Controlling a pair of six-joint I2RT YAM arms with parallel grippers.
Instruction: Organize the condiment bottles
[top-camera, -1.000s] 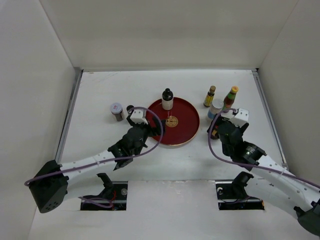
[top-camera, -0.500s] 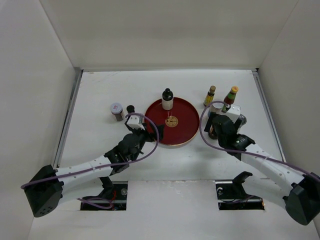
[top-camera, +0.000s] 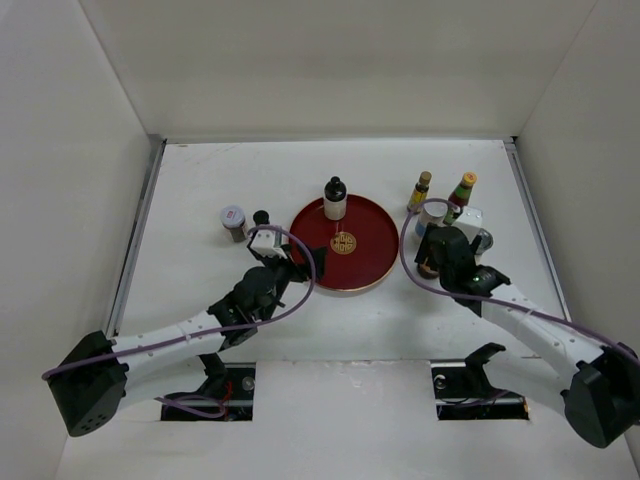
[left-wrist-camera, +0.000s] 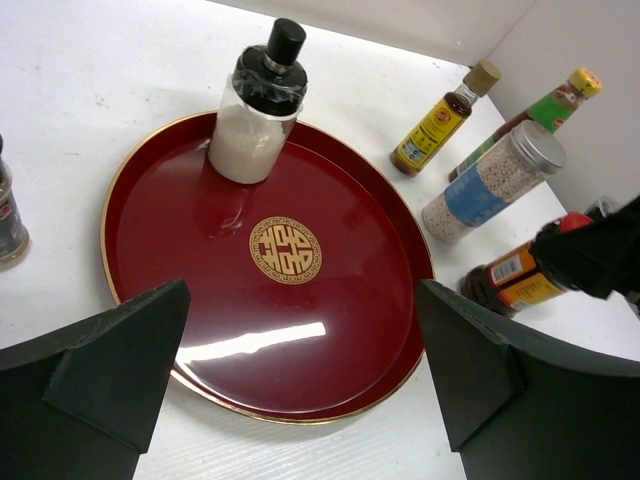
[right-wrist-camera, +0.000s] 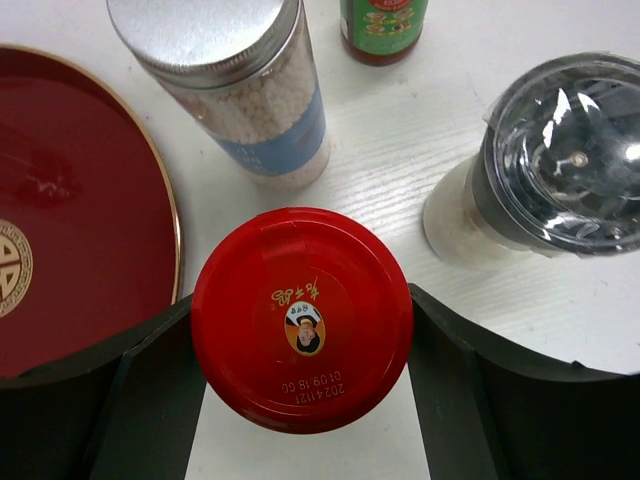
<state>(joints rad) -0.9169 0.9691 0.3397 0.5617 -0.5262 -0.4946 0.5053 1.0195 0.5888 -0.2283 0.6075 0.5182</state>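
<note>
My right gripper (right-wrist-camera: 300, 300) is closed on a red-capped jar (right-wrist-camera: 302, 318) that stands on the table right of the round red tray (right-wrist-camera: 70, 200). From above, the gripper (top-camera: 432, 255) covers this jar. A grey-capped jar of white beads (right-wrist-camera: 245, 90), a green-labelled bottle (right-wrist-camera: 383, 25) and a clear-lidded grinder (right-wrist-camera: 545, 165) stand just beyond. My left gripper (left-wrist-camera: 302, 295) is open and empty at the tray's near-left rim (top-camera: 318, 283). A black-capped bottle (left-wrist-camera: 260, 105) stands on the tray's far side.
A lilac-capped jar (top-camera: 233, 222) and a small black-capped bottle (top-camera: 261, 217) stand left of the tray. A brown-capped, yellow-labelled bottle (top-camera: 420, 192) and a red-and-yellow-capped bottle (top-camera: 461, 195) stand at the back right. White walls enclose the table on three sides.
My right gripper has moved down and closed on the red-capped jar. My left gripper has stayed at the tray's near-left rim. No bottle has moved.
</note>
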